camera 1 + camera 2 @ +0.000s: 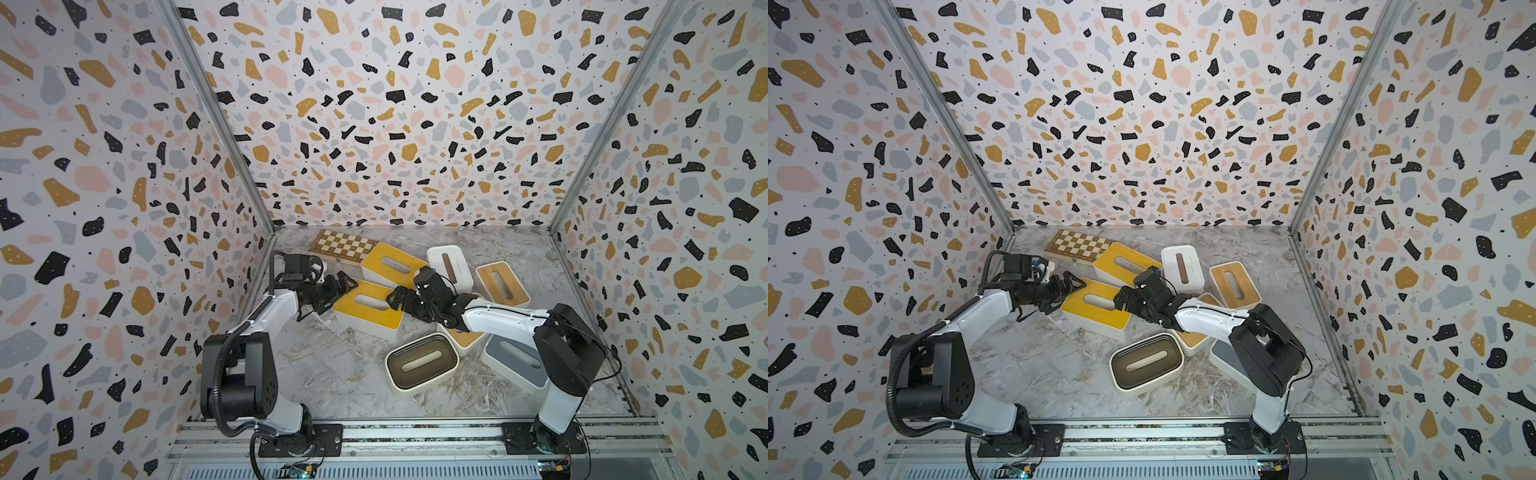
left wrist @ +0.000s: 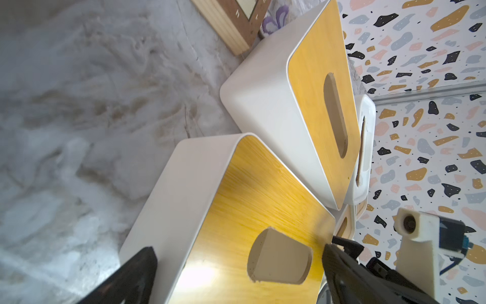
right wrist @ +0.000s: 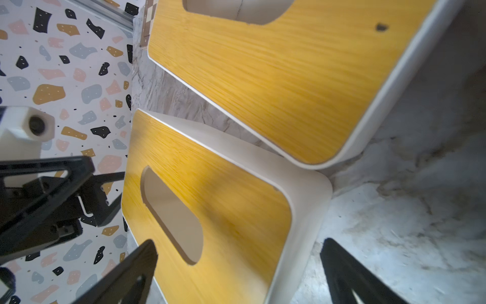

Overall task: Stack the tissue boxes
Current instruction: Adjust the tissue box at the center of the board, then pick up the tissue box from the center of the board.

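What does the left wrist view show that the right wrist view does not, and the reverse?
Only the left wrist view shows the white-lidded box beyond the far yellow-lidded box, and the right arm's camera housing. Only the right wrist view shows the left gripper, open, by the near yellow-lidded box, and a dark spot on the far lid. Both show the two yellow-lidded boxes close together, the marble table and part of the chessboard.
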Tool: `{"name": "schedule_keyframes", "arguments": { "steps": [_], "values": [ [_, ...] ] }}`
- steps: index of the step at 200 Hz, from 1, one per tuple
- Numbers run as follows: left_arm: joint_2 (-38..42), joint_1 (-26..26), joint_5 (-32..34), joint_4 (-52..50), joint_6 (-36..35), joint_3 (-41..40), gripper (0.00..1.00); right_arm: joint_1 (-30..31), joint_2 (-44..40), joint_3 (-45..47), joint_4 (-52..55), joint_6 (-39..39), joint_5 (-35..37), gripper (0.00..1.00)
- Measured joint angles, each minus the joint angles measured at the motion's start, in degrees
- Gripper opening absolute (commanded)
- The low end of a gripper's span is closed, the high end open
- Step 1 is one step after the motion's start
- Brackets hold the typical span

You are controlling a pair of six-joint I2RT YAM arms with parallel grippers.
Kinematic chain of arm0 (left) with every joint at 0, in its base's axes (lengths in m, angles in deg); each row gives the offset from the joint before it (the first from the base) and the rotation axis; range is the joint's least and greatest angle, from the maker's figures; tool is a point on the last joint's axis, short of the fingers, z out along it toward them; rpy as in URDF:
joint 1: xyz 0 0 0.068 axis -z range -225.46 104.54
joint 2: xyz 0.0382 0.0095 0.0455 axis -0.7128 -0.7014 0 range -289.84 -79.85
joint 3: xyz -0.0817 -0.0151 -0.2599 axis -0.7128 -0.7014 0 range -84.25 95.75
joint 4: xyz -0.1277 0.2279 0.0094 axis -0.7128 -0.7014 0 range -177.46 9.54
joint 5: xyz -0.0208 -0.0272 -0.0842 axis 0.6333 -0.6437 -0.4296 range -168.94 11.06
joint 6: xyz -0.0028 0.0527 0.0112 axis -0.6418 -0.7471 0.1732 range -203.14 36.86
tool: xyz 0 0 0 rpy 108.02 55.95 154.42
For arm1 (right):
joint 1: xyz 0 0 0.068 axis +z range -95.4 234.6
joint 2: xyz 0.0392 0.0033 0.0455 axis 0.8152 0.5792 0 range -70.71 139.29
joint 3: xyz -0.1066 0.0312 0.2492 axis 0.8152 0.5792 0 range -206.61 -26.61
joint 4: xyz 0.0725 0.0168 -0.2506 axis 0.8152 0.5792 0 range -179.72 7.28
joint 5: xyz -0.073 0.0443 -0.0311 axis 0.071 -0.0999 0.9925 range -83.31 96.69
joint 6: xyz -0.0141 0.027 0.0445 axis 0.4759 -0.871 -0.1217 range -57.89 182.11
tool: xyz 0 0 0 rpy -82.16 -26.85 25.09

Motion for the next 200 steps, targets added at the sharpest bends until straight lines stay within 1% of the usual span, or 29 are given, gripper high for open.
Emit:
{"name": "schedule_keyframes", "arguments": {
  "steps": [33,78,98,123,139,171,185,200],
  "values": [
    [5.57,0.22,-0.22,0.66,2.27,-4.46,1.00,-0.68,0.74,-1.18,1.16,1.99,-1.22,0.99],
    [9.90,2.43,-0.79,2.08,5.42,-9.68,1.00,-2.19,1.27,-3.56,3.69,4.85,-1.38,0.99],
    [12.11,3.61,-0.52,2.01,6.03,-10.67,1.00,-2.80,1.27,-3.78,4.17,5.66,-1.73,0.99],
    [12.90,4.11,0.59,1.90,6.05,-10.69,1.00,-3.23,1.27,-3.82,5.35,6.86,-1.42,0.99],
    [12.96,4.15,2.21,1.40,5.77,-10.60,1.00,-3.26,1.27,-3.82,6.23,7.58,-0.98,0.99],
    [12.98,4.15,9.66,-3.80,4.00,-7.06,0.99,-4.09,-0.33,-3.69,9.09,9.22,1.14,0.99],
    [12.76,4.15,12.76,-4.52,3.39,-4.26,1.00,-5.60,-2.89,-2.99,9.09,9.46,1.36,0.99],
    [10.75,4.15,14.99,-5.20,2.38,0.44,1.00,-8.72,-5.53,-2.67,8.68,8.92,0.07,0.99]
  ]
}}
